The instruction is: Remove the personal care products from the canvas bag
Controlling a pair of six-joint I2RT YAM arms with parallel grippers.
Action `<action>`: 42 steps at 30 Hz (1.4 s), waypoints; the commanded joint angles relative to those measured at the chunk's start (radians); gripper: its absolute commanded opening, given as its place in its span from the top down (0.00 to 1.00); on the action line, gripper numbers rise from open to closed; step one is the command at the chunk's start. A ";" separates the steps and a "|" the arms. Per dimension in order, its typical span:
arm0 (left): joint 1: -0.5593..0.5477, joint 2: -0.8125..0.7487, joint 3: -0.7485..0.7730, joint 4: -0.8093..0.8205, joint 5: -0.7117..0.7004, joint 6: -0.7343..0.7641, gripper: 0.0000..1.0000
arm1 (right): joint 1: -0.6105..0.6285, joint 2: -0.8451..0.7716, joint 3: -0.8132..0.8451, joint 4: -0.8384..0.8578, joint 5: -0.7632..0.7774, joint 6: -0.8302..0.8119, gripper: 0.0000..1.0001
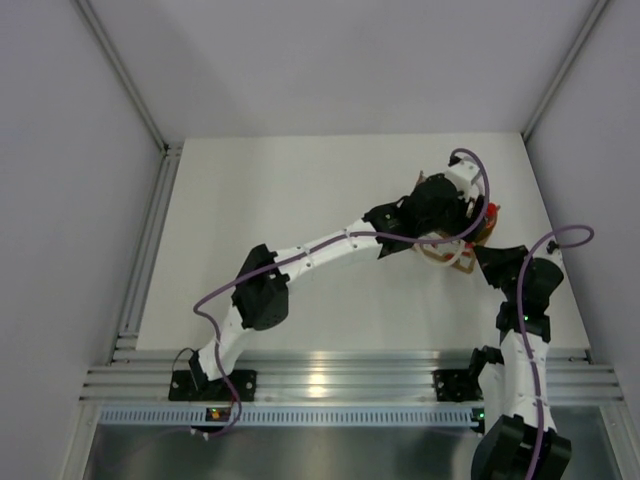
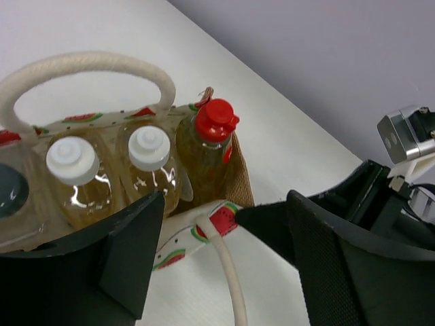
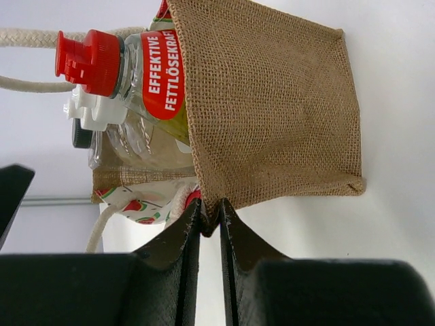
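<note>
The right pincer (image 3: 209, 221) is closed narrow, its two tips pinching the coarse brown side panel of the canvas bag (image 3: 272, 102) at a top corner; the left pincer (image 2: 200, 207) stands wide, its dark fingers (image 2: 129, 251) spread to either side of the bag's near rim, and whether they touch the cloth cannot be told; a pale rope handle (image 2: 228, 272) runs down between them, the other handle (image 2: 88, 64) arches over the far rim; all four bottles sit inside the bag in a row, caps clear of the rim: the red-capped bottle (image 2: 216, 121) at the end by the brown side, then a white-capped amber bottle (image 2: 149, 146), a second white-capped bottle (image 2: 71, 159), and the dark-capped bottle (image 2: 10, 190) at the frame's edge; the red-capped one carries a red label with white lettering; the bag rests on the white table (image 1: 300, 200) near its far right side, between the two arms.
</note>
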 commanded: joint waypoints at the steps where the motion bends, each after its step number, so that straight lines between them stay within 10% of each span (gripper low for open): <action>1: 0.004 0.043 0.115 0.168 0.039 0.063 0.24 | -0.018 0.018 -0.013 -0.084 -0.025 -0.015 1.00; 26: 0.005 0.388 0.309 0.427 -0.010 0.097 0.29 | -0.018 0.039 -0.017 -0.053 -0.064 -0.039 1.00; 33: 0.005 0.417 0.312 0.435 -0.039 0.121 0.41 | -0.016 0.044 -0.025 -0.035 -0.077 -0.038 1.00; 42: 0.004 0.409 0.312 0.426 -0.057 0.143 0.83 | -0.016 0.062 -0.026 -0.006 -0.091 -0.035 1.00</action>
